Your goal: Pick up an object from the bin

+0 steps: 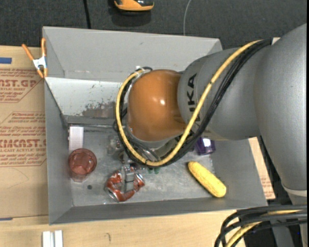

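My gripper (127, 177) reaches down from under the arm's orange cover into the front middle of the bin. It sits right on a crumpled red and silver thing (115, 183) that lies near the front wall, with red showing on both sides of it. A red round cup-like thing (82, 163) stands to the left of that, close to the left wall. A yellow corn cob (207, 179) lies at the front right, apart from the gripper.
A white flat piece (76, 134) leans by the left wall behind the red cup. A small purple thing (205, 146) peeks out under the arm at the right. The arm and its orange cover hide the bin's middle and back right.
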You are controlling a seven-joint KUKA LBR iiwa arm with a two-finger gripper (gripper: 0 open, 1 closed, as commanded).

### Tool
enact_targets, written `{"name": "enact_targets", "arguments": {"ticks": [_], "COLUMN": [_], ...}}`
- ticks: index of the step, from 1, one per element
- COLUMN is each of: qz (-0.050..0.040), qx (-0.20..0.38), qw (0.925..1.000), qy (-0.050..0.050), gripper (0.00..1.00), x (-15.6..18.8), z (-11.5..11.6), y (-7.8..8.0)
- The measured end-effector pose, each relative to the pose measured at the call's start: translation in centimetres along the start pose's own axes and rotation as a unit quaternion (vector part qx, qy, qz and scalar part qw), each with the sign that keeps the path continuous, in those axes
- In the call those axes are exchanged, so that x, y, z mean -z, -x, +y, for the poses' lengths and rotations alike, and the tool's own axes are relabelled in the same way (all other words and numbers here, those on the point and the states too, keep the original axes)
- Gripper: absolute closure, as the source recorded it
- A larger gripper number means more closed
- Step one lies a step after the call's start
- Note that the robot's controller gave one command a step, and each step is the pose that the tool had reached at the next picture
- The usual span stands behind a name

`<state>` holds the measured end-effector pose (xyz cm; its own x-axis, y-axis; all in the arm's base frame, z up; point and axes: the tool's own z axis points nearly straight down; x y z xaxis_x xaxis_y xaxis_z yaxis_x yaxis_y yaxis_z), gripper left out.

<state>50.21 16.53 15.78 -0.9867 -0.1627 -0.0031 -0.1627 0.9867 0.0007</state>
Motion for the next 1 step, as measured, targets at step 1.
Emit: {"name": "enact_targets", "arguments": {"ticks": [1], "qz": [0.0021], "qx": [0.091], "qw": [0.9959], "qy": [0.0], "gripper": [0.0], "x": [0.19], "z": [-3.14], "y": [-1.55]}}
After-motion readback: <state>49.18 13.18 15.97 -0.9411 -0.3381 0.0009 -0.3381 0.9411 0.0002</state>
